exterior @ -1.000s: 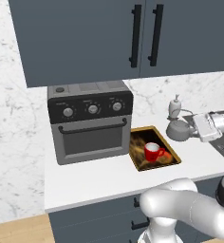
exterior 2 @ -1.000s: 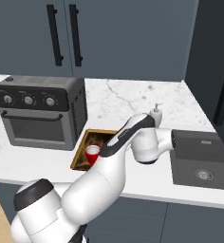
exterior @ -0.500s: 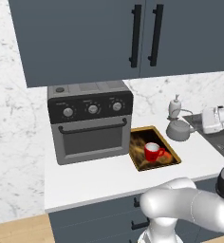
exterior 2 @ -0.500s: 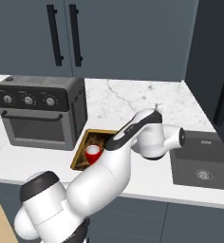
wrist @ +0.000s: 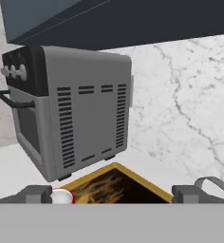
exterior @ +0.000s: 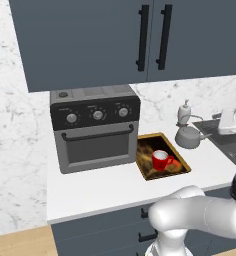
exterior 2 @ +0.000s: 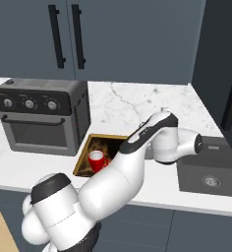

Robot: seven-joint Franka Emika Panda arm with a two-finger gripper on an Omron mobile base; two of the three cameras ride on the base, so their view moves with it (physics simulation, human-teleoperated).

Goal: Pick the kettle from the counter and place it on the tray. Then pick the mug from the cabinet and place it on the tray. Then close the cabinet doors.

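With the red mug [exterior: 161, 160] already standing in the tray [exterior: 181, 161] near the counter's [exterior: 105, 185] front edge, the grey kettle [exterior: 189, 136] sits on the marble just beyond the tray's far corner, so the gripper [wrist: 113, 193], jaws spread wide and empty, hangs beside it.

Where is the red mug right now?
The mug sits on the tray, right of the toaster oven and left of the kettle in the left base view.
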